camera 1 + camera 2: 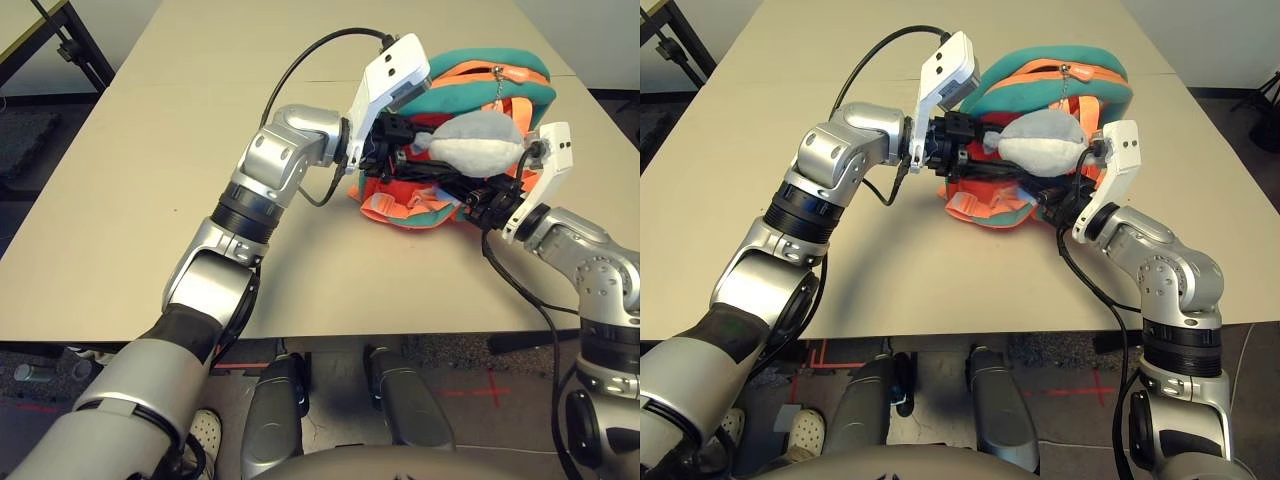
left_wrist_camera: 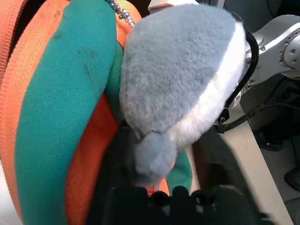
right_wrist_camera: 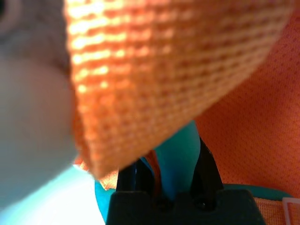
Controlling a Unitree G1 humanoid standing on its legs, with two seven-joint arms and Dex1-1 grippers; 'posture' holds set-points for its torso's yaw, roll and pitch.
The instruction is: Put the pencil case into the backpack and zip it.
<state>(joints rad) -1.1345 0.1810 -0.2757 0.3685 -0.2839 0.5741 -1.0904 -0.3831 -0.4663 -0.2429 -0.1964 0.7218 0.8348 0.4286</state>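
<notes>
Pale beige table (image 1: 150, 200), seamed across the far half; dark floor with red tape marks beneath the near edge. Black metal frame at far left corner of room.

Left gripper (image 1: 400, 135) reaches in level from the left, against the backpack (image 1: 500, 85). Left wrist view: its two black fingers (image 2: 117, 173) stand either side of the grey nub of the plush pencil case, close to it; cannot tell if they pinch it. That view also shows a bead chain running up from the pencil case, and teal and orange panels behind.

Backpack stands mid-table, slightly right, orange zip (image 1: 1080, 72) arching over its top; straps (image 1: 985, 208) spill toward the near side. What lies inside cannot be told; pencil case in view.

Right gripper (image 1: 487, 205) presses in low at the backpack's right. Right wrist view: fingers (image 3: 206, 173) drawn close on a teal strip of the bag, orange webbing just above.
</notes>
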